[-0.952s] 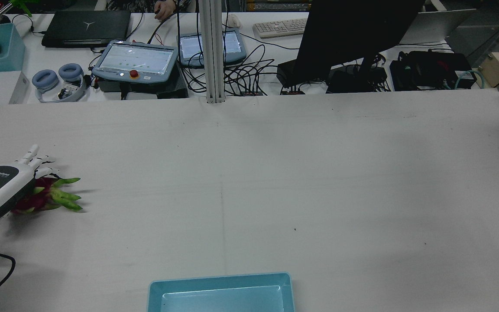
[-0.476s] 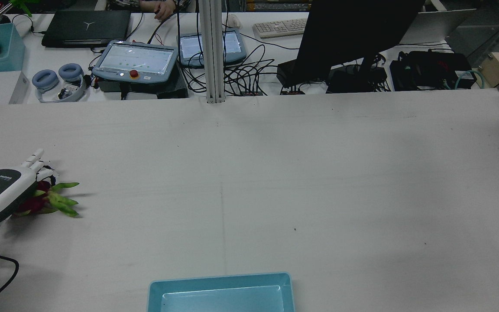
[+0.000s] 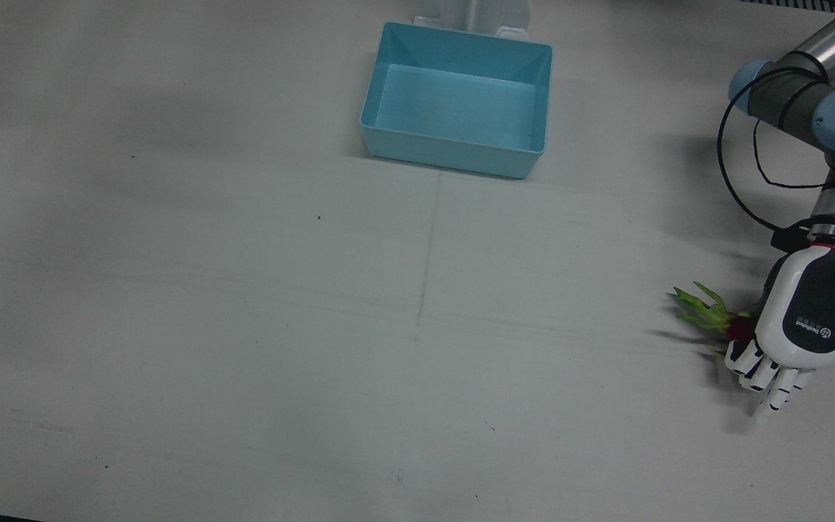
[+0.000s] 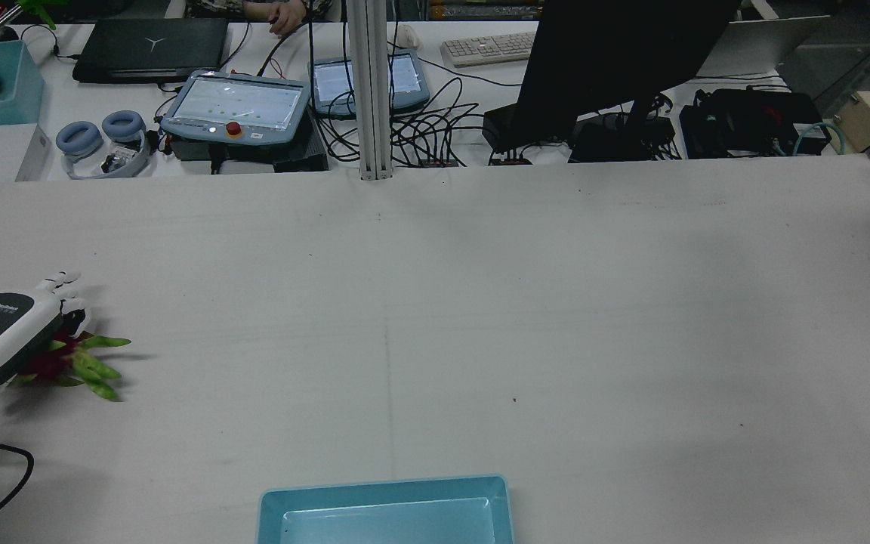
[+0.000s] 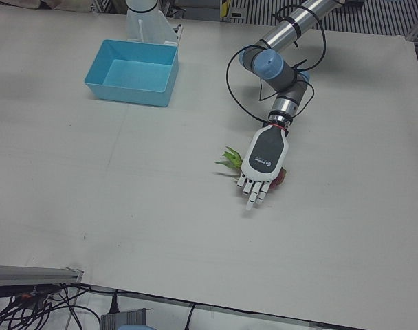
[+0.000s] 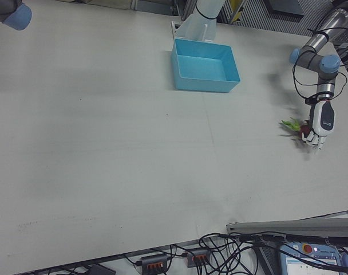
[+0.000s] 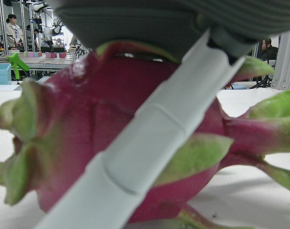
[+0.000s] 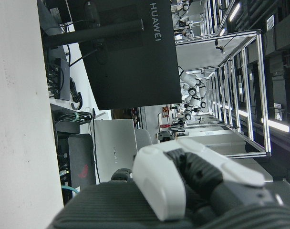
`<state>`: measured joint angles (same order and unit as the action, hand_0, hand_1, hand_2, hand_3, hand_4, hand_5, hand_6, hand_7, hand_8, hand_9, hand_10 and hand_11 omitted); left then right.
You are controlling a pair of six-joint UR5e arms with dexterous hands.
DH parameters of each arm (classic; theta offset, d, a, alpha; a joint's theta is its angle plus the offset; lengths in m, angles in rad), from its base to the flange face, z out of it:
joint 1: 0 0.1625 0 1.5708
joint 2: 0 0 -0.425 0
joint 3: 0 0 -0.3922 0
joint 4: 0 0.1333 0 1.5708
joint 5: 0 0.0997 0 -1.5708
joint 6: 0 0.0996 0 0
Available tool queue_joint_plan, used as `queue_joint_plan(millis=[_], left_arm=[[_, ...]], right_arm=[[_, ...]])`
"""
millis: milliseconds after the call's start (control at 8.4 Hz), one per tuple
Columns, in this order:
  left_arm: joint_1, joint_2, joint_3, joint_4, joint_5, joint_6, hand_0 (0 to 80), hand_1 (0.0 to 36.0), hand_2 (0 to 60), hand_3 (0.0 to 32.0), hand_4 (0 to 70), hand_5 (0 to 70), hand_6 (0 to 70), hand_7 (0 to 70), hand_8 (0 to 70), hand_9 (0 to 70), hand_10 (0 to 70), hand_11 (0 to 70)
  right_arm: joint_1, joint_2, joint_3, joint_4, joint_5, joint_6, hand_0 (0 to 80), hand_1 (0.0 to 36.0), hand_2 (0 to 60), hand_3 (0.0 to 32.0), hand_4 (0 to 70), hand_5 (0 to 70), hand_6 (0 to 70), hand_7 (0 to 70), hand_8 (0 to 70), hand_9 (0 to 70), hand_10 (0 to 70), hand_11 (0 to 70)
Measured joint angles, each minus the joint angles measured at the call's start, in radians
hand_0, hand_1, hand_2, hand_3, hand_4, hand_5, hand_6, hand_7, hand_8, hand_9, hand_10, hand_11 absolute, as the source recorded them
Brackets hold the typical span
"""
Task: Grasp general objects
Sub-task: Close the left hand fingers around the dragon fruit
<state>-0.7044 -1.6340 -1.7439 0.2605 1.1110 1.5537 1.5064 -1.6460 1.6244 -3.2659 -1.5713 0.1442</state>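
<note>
Magenta, green-scaled dragon fruit (image 7: pixel 135 138) judged heavy, waxy, leaf tips flimsy; body covered by left hand (image 3: pixel 798 326), fingers (image 3: pixel 773 380) curling closed around it. Firm round midsection preferred for hold.

A robotics lab: teach pendants (image 4: pixel 235 106), cables and a monitor (image 4: pixel 616 60) behind the table (image 4: pixel 480 302).
</note>
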Motion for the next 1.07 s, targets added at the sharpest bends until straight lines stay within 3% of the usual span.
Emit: queue_joint_plan(millis=[119, 238, 357, 714, 1071], left_arm=[[0.0, 0.0, 0.001, 0.0, -0.001, 0.0, 80.0, 36.0, 60.0, 0.0, 36.9, 70.0, 70.0, 70.0, 23.4, 25.3, 68.9, 70.0], [0.0, 0.0, 0.001, 0.0, -0.002, 0.0, 80.0, 36.0, 60.0, 0.0, 49.1, 70.0, 70.0, 70.0, 46.0, 54.2, 70.0, 70.0], [0.0, 0.0, 0.001, 0.0, -0.003, -0.001, 80.0, 36.0, 60.0, 0.0, 70.0, 70.0, 70.0, 70.0, 70.0, 70.0, 70.0, 70.0], [-0.001, -0.001, -0.011, 0.001, -0.003, -0.003, 80.0, 36.0, 60.0, 0.0, 70.0, 70.0, 70.0, 70.0, 70.0, 70.0, 70.0, 70.0], [0.0, 0.003, -0.14, 0.074, 0.024, -0.009, 80.0, 36.0, 60.0, 0.0, 70.0, 70.0, 70.0, 70.0, 70.0, 70.0, 70.0, 70.0]], right_arm=[[0.0, 0.0, 0.0, 0.0, 0.0, 0.0, 0.0, 0.0, 0.0, 0.0, 0.0, 0.0, 0.0, 0.0, 0.0, 0.0, 0.0, 0.0], [0.0, 0.0, 0.0, 0.0, -0.001, 0.0, 0.0, 0.0, 0.0, 0.0, 0.0, 0.0, 0.0, 0.0, 0.0, 0.0, 0.0, 0.0], [0.0, 0.0, 0.0, 0.0, -0.001, 0.0, 0.0, 0.0, 0.0, 0.0, 0.0, 0.0, 0.0, 0.0, 0.0, 0.0, 0.0, 0.0], [0.0, 0.0, 0.0, 0.0, 0.0, 0.0, 0.0, 0.0, 0.0, 0.0, 0.0, 0.0, 0.0, 0.0, 0.0, 0.0, 0.0, 0.0], [0.0, 0.0, 0.0, 0.0, -0.001, 0.0, 0.0, 0.0, 0.0, 0.0, 0.0, 0.0, 0.0, 0.0, 0.0, 0.0, 0.0, 0.0]])
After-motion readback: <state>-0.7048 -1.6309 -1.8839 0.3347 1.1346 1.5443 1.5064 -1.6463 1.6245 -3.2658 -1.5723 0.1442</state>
